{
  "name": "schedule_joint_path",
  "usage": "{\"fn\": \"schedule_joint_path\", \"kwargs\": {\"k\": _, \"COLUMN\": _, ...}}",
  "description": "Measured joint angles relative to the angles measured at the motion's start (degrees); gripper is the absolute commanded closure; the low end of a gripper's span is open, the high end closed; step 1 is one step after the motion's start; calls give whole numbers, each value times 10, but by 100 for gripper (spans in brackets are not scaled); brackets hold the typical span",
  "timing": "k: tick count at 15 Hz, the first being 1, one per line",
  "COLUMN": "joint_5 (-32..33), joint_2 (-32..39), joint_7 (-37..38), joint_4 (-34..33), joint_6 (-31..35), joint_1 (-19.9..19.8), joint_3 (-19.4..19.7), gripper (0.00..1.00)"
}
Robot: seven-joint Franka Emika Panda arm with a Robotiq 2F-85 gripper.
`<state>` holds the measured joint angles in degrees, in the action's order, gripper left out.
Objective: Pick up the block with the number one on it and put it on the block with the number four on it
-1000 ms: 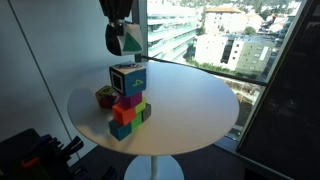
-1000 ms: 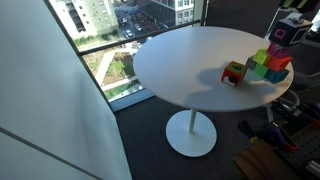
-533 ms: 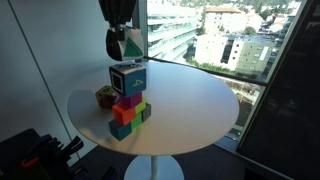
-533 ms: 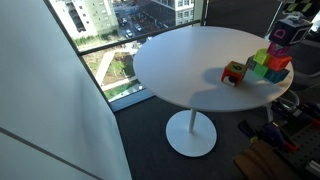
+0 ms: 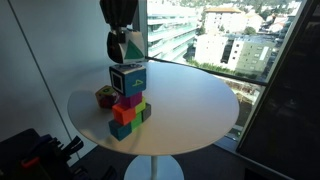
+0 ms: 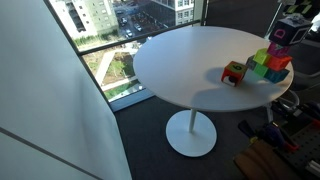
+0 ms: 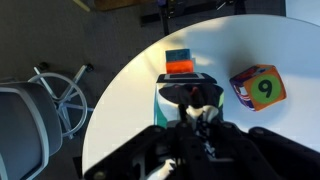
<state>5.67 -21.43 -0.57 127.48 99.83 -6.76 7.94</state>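
Round white table (image 5: 195, 100), window (image 5: 235, 40) behind: your gripper (image 5: 124, 47) clamps block one (image 5: 132, 44) just over block four (image 5: 128, 77), aligned for stacking

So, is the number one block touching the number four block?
Cannot tell. In an exterior view the number one block is just above the number four block; gap unclear.

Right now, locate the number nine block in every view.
In an exterior view: number nine block, just left of the cube stack.
In an exterior view: the block sits left of the stack.
Wrist view: the block, at right, its nine showing.
Shared landmark: the cube stack.
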Motion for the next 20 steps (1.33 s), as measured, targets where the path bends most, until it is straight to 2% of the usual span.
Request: {"fn": "schedule_joint_path", "kwargs": {"k": 20, "joint_5": 0, "joint_2": 0, "joint_7": -7, "joint_4": 15, "joint_6": 35, "joint_1": 0, "joint_3": 0, "gripper": 93}}
